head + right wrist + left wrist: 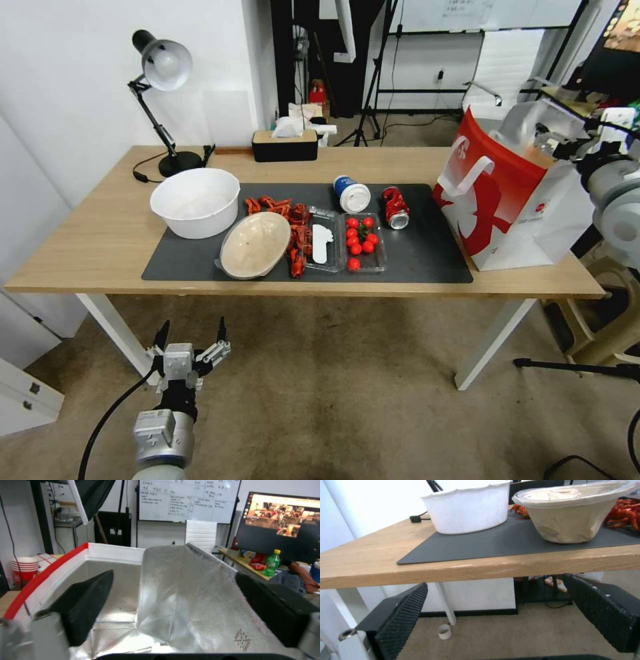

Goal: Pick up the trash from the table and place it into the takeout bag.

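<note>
On the dark mat of the table lie a beige shallow bowl, loose red crayfish, a blue-white cup on its side and a crushed red can. The red-and-white takeout bag stands at the table's right end. My right gripper hangs open and empty over the bag's foil lining. My left gripper is open, in front of the table's front edge, facing the beige bowl.
A large white bowl sits left of the beige one. A clear box of cherry tomatoes and a clear tray with a white spoon lie mid-mat. A desk lamp and tissue box stand at the back edge. A stool is on the right.
</note>
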{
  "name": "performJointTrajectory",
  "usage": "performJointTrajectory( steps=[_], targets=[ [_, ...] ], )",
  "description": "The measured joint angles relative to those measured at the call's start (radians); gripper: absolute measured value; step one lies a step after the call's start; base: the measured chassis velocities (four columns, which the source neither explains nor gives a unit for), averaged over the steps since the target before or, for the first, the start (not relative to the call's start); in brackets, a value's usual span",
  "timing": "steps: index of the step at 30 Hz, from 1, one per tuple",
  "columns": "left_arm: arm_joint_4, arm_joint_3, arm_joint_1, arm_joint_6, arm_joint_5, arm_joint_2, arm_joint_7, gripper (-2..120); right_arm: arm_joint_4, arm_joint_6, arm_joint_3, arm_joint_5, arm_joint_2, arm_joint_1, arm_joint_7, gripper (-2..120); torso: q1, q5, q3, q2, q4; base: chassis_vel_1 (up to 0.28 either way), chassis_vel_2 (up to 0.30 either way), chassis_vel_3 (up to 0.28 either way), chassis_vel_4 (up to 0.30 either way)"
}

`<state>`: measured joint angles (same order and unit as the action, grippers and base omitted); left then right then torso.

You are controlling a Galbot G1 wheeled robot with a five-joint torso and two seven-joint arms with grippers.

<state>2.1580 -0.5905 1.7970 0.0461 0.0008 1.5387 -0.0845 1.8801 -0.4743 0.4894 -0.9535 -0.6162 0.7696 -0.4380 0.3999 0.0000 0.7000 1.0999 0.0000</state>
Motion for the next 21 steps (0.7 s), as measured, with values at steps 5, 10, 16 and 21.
performJointTrajectory(
  steps=[5, 10, 16, 21],
  targets=[
    [0.004, 0.000, 0.004, 0.000, -0.001, 0.001, 0.000, 100, 0.013, -0.001, 0.008, 0.003, 0.003, 0.009, 0.002, 100, 0.000, 0.0000, 0.000, 0.000, 0.0000, 0.000, 0.000, 0.000, 0.000],
    [0.011, 0.001, 0.008, 0.000, 0.000, 0.003, -0.001, 100, 0.032, -0.001, 0.019, 0.002, 0.007, 0.020, 0.002, 100, 0.000, -0.0001, 0.000, 0.000, 0.0000, 0.000, 0.000, 0.000, 0.000],
    [0.020, 0.002, 0.016, 0.001, 0.000, 0.003, -0.001, 100, 0.073, 0.005, 0.044, -0.004, 0.011, 0.042, -0.001, 100, 0.000, 0.0000, 0.000, 0.000, -0.0001, 0.000, 0.000, 0.000, 0.000],
    [0.026, 0.000, 0.022, 0.004, 0.000, 0.003, -0.001, 100, 0.172, 0.032, 0.085, -0.031, 0.008, 0.080, -0.004, 100, 0.000, -0.0002, 0.000, 0.000, 0.0001, 0.000, 0.000, 0.000, 0.000]
  ],
)
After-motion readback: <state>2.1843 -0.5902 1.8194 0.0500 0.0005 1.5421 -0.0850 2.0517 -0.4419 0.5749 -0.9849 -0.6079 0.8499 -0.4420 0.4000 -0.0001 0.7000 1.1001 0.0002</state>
